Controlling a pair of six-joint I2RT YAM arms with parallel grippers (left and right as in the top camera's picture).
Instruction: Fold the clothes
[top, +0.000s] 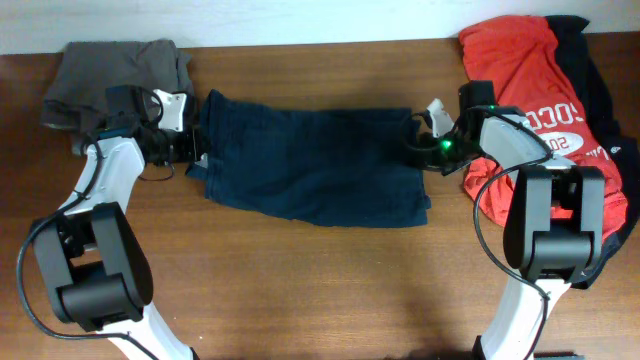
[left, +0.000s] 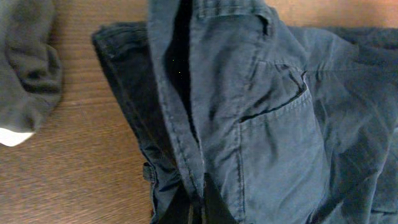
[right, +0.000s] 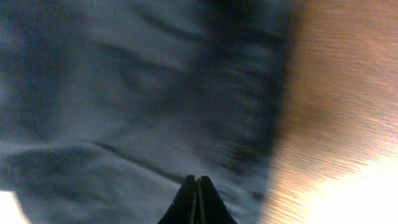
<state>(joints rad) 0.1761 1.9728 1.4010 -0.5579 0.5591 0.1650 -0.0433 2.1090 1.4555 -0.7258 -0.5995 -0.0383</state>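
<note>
Navy shorts (top: 310, 165) lie folded in half in the middle of the table (top: 300, 290), and the left gripper (top: 195, 150) is clenched on the waistband at their left edge. The right gripper (top: 418, 140) is pressed closed at their right edge, but blur hides whether any cloth is pinched. A grey-brown garment (top: 115, 75) lies beyond their left end and a red jersey (top: 515, 60) beyond their right.

The left arm extends from its near-left base toward the far side, with the wrist turned right. The left gripper (top: 197, 150) is closed on the left edge of the shorts (top: 310, 170). The right arm mirrors it from near right, and the right gripper (top: 415, 147) points left with its fingertips pressed together.
</note>
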